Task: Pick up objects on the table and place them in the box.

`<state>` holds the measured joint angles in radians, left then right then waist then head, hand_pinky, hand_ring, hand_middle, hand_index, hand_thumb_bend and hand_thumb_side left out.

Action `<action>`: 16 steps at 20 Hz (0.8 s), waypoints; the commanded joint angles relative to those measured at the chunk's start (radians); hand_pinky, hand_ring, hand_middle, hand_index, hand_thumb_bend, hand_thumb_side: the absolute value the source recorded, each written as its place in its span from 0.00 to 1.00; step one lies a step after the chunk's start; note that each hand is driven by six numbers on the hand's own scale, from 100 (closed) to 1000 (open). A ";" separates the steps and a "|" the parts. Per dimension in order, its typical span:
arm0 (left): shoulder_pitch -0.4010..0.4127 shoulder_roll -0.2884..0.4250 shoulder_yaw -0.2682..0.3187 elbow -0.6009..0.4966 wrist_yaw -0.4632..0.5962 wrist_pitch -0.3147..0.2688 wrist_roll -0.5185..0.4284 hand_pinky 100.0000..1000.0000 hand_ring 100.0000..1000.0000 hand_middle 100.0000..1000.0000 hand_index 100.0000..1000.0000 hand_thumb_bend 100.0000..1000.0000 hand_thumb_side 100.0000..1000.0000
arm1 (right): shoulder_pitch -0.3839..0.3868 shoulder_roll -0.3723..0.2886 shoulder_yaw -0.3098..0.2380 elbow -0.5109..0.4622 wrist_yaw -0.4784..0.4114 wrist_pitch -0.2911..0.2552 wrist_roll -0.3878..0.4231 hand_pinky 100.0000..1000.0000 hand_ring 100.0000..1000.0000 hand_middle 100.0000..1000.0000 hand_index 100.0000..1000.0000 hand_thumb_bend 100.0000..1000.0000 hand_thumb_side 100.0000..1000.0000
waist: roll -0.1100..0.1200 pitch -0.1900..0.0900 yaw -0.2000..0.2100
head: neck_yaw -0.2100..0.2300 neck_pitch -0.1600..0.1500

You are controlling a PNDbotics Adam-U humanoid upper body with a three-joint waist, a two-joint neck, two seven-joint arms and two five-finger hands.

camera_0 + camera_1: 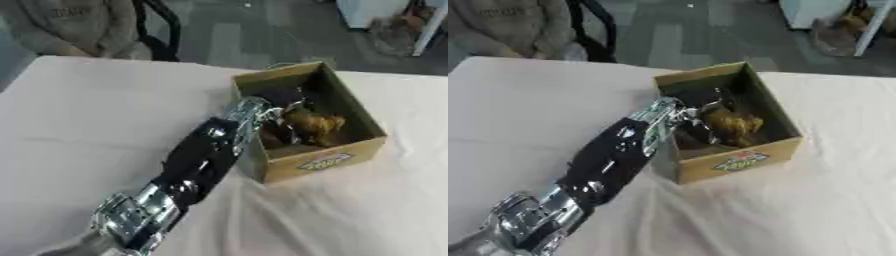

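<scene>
A cardboard box (324, 161) with a printed label on its front stands open on the white table (105, 110), right of centre. My left arm comes up from the lower left and crosses the box's left wall. My left hand (278, 109) is down inside the box, silvery and blurred. A golden-brown lumpy object (317, 126) lies in the box just right of the hand, touching or nearly touching it. The dark (697, 134) shape under the hand is its thumb. My right hand shows in neither view.
The white cloth covers the table all around the box. A person in a beige top (70, 25) sits at the far left edge beside a black chair (162, 30). White furniture (372, 12) stands on the floor beyond the table, far right.
</scene>
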<state>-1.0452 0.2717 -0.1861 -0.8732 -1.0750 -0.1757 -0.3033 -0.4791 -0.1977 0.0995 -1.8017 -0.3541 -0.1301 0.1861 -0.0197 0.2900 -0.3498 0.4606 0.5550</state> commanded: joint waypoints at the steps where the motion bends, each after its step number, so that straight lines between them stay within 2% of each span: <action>1: -0.016 0.010 -0.001 -0.059 0.019 -0.004 0.008 0.80 0.80 0.79 0.84 0.96 0.56 | -0.005 -0.015 -0.008 -0.020 -0.001 -0.001 -0.002 0.38 0.40 0.39 0.47 0.00 0.00 | -0.003 -0.027 0.003 | 0.005 0.012; 4: -0.015 0.018 -0.010 -0.123 0.060 -0.001 0.041 0.82 0.81 0.81 0.85 1.00 0.60 | 0.002 -0.014 -0.009 -0.018 0.000 -0.001 -0.003 0.38 0.40 0.39 0.47 0.00 0.00 | -0.005 -0.035 0.015 | 0.008 0.019; 6: -0.014 0.026 -0.016 -0.181 0.109 0.008 0.067 0.82 0.79 0.79 0.84 0.93 0.57 | 0.009 -0.015 -0.011 -0.016 0.001 -0.001 -0.004 0.38 0.40 0.39 0.47 0.00 0.00 | -0.006 -0.041 0.026 | 0.004 0.026; 7: -0.011 0.031 -0.018 -0.219 0.146 0.015 0.087 0.80 0.76 0.75 0.82 0.84 0.52 | 0.013 -0.016 -0.012 -0.015 0.002 -0.001 -0.005 0.38 0.40 0.39 0.47 0.00 0.00 | -0.007 -0.045 0.033 | 0.001 0.030; 9: 0.005 0.043 -0.019 -0.315 0.265 0.042 0.140 0.77 0.70 0.68 0.78 0.54 0.39 | 0.023 -0.017 -0.014 -0.012 0.004 -0.001 -0.007 0.38 0.40 0.39 0.47 0.00 0.00 | -0.009 -0.053 0.051 | -0.004 0.040; 10: 0.019 0.049 -0.018 -0.374 0.342 0.058 0.172 0.75 0.65 0.63 0.75 0.41 0.31 | 0.027 -0.017 -0.016 -0.011 0.005 -0.001 -0.008 0.38 0.40 0.39 0.47 0.00 0.00 | -0.010 -0.058 0.061 | -0.006 0.046; 11: 0.037 0.056 -0.017 -0.435 0.424 0.077 0.201 0.71 0.60 0.58 0.72 0.20 0.26 | 0.032 -0.018 -0.018 -0.011 0.006 -0.002 -0.009 0.38 0.40 0.39 0.47 0.00 0.00 | -0.010 -0.062 0.071 | -0.010 0.052; 12: 0.061 0.062 -0.014 -0.505 0.520 0.094 0.236 0.68 0.57 0.56 0.71 0.11 0.23 | 0.037 -0.019 -0.020 -0.010 0.007 -0.002 -0.011 0.38 0.40 0.39 0.47 0.00 0.00 | -0.009 -0.067 0.085 | -0.017 0.059; 14: 0.119 0.074 -0.007 -0.656 0.702 0.109 0.293 0.64 0.54 0.53 0.69 0.03 0.19 | 0.051 -0.023 -0.026 -0.007 0.010 -0.003 -0.016 0.38 0.40 0.39 0.47 0.00 0.00 | -0.005 -0.079 0.113 | -0.036 0.075; 16: 0.193 0.088 0.005 -0.817 0.866 0.101 0.324 0.63 0.53 0.51 0.68 0.05 0.17 | 0.063 -0.026 -0.029 -0.004 0.013 -0.003 -0.019 0.38 0.40 0.39 0.47 0.00 0.01 | -0.001 -0.089 0.139 | -0.056 0.089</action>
<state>-0.8386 0.3354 -0.1950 -1.5919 -0.3007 -0.0756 -0.0056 -0.4078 -0.1997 0.0806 -1.7994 -0.3460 -0.1321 0.1726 -0.0203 0.2175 -0.2042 0.4159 0.6313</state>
